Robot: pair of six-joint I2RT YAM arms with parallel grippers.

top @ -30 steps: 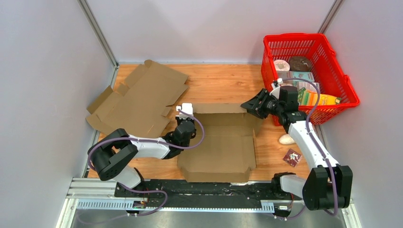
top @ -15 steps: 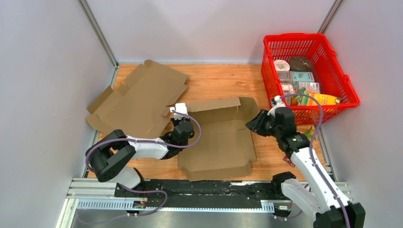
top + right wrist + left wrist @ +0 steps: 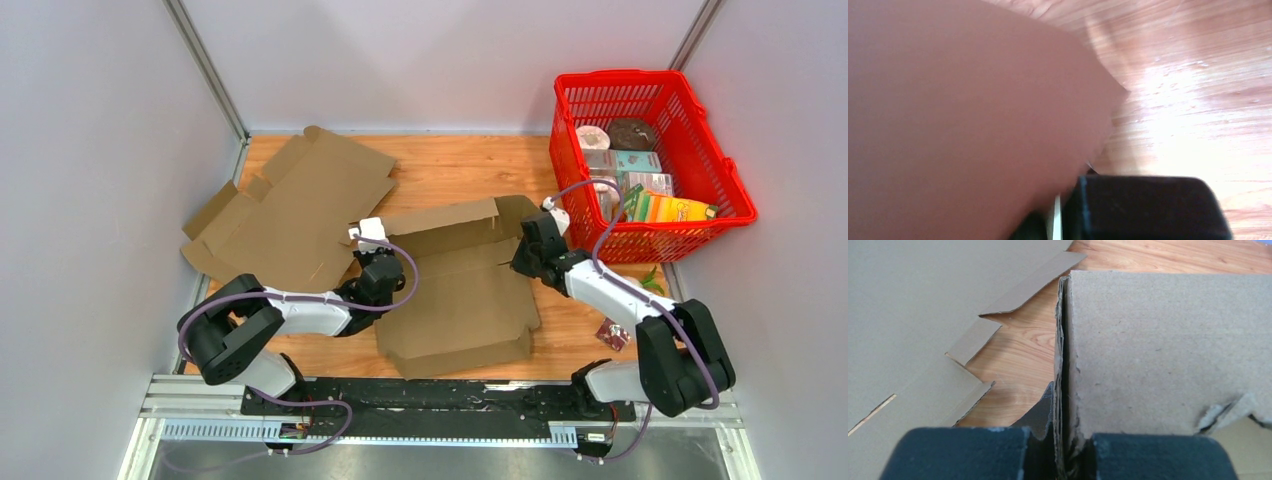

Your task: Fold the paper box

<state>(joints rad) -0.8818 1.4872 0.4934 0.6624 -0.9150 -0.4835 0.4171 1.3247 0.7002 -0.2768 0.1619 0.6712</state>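
Observation:
The brown paper box (image 3: 460,300) lies half-folded in the middle of the table, its back flap standing up. My left gripper (image 3: 381,270) is shut on the box's left wall. In the left wrist view that wall's edge (image 3: 1064,340) runs straight up between the dark fingers, with the gripper (image 3: 1060,462) clamped on it. My right gripper (image 3: 527,252) is at the box's back right corner. The right wrist view is blurred: cardboard (image 3: 958,110) fills its left side and goes in between the jaws of the gripper (image 3: 1058,220).
A flat unfolded cardboard sheet (image 3: 290,205) lies at the back left, close to my left arm. A red basket (image 3: 737,195) with groceries stands at the back right. A small dark packet (image 3: 613,332) lies on the table right of the box.
My right gripper has moved from beside the basket down to the box's back right corner. The box has turned a little and its back flap has tilted. My left gripper has drifted slightly left.

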